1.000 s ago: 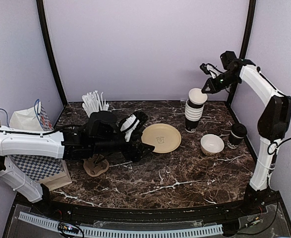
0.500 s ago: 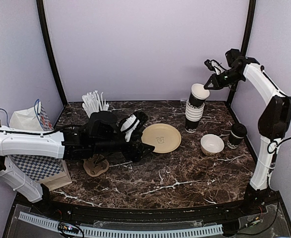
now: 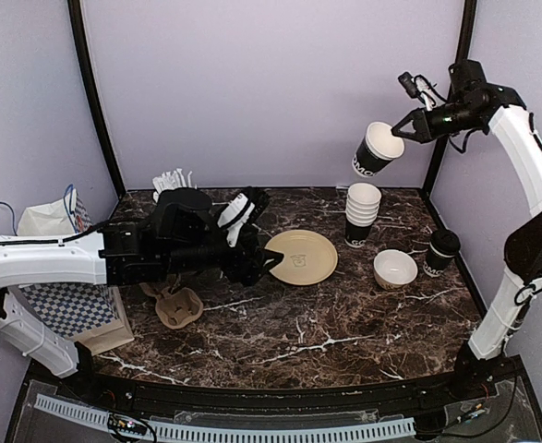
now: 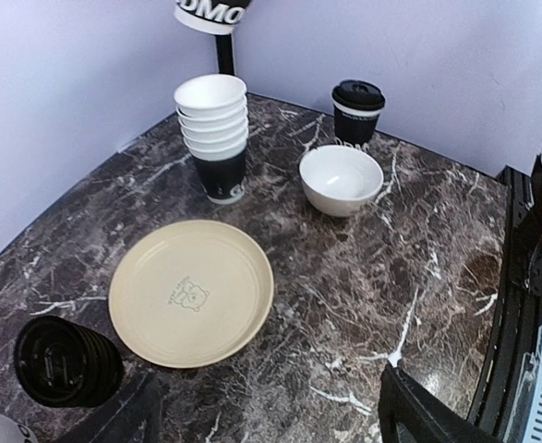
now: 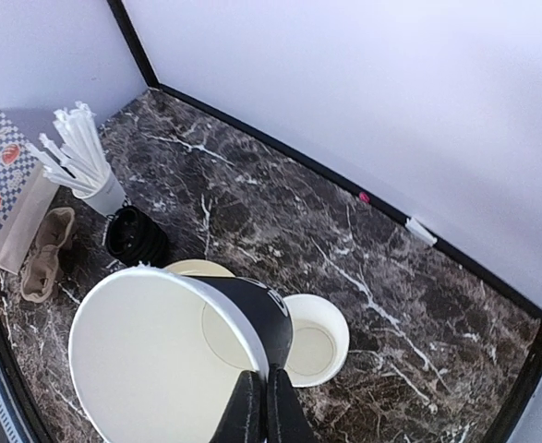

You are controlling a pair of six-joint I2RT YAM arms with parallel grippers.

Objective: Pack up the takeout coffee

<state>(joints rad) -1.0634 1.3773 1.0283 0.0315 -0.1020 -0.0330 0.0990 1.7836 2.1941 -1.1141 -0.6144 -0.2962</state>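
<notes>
A: Entry one: the held item?
B: One black cup [image 3: 376, 151], lidless, tilted, in the air above the stack of cups [image 3: 360, 214]. Its rim is pinched in the right jaws.
A: Other coffee stock?
B: One lidded cup [image 3: 440, 252], upright on the table [image 3: 344, 323], beside the white bowl [image 3: 395, 269]. One stack of black lids [image 4: 66, 362], just beside the tan plate [image 3: 300, 256].
A: And the left jaws?
B: Wide apart, nothing between them, above the table by the plate.

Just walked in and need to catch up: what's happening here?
The right end effector is shut on the rim of a black paper cup, holding it tilted in the air above the stack of cups. The left end effector is open, above the table beside the tan plate and black lids. A lidded cup stands by the white bowl.
</notes>
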